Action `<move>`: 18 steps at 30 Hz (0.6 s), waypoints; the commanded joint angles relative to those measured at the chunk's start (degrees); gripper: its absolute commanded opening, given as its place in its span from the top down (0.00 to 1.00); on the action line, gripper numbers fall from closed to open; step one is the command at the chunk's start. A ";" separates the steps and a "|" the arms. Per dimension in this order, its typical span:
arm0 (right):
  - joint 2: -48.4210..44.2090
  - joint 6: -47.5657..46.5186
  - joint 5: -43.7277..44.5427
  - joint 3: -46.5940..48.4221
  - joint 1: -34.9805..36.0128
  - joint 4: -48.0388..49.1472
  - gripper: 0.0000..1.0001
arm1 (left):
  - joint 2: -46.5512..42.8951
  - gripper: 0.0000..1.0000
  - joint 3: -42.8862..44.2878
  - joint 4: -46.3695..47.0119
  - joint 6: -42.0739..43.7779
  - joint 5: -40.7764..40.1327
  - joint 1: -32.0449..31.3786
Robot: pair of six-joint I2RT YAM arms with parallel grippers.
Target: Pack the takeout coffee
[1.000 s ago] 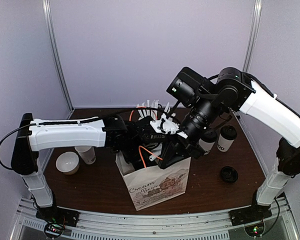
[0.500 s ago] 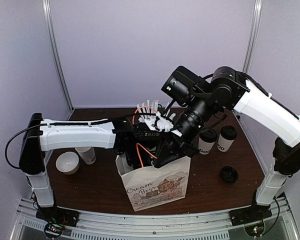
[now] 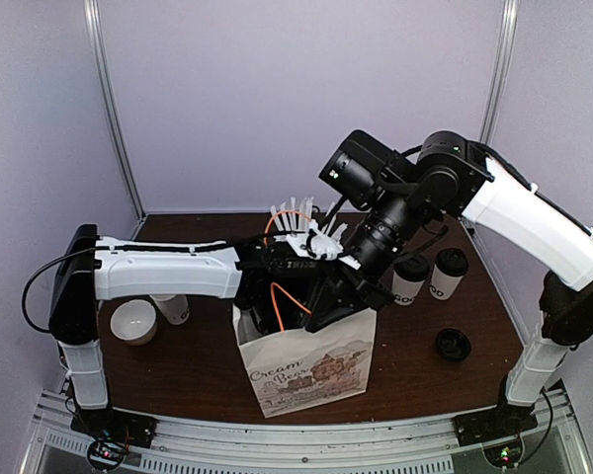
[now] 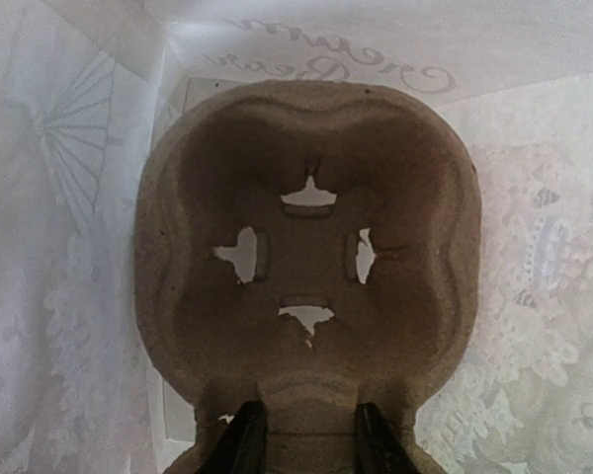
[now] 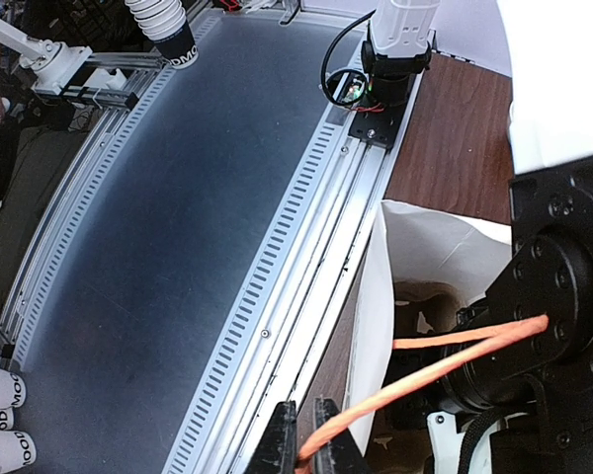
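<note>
Inside paper bag (image 4: 69,296), moulded pulp carrier (image 4: 306,255)

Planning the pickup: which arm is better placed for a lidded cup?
Probably right: both lidded cups stand beside it, though it pinches the orange handle; left gripper holds the pulp carrier inside the bag.

From above the light is soft and even, with faint shadows on the table (image 3: 178,367). My left wrist camera looks into the bag (image 4: 534,296), whose paper walls glow washed-out white while the tray (image 4: 208,326) lies dim and soft. My right wrist view is bright, the white arm (image 5: 563,79) blown out, the rails (image 5: 306,281) bowed by the lens, my right fingers (image 5: 280,444) blurred.
</note>
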 commanded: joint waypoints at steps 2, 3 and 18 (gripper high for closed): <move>0.36 0.48 -0.92 0.95 0.10 -0.38 0.92 | 0.54 0.95 0.93 -0.92 0.69 0.01 -0.19; 0.46 0.50 -0.92 0.91 0.12 -0.38 0.92 | 0.43 0.94 0.86 -0.97 0.70 0.06 -0.18; -0.96 0.46 0.87 -1.16 0.03 -1.45 0.93 | -8.18 0.48 3.39 1.07 2.35 4.98 -0.54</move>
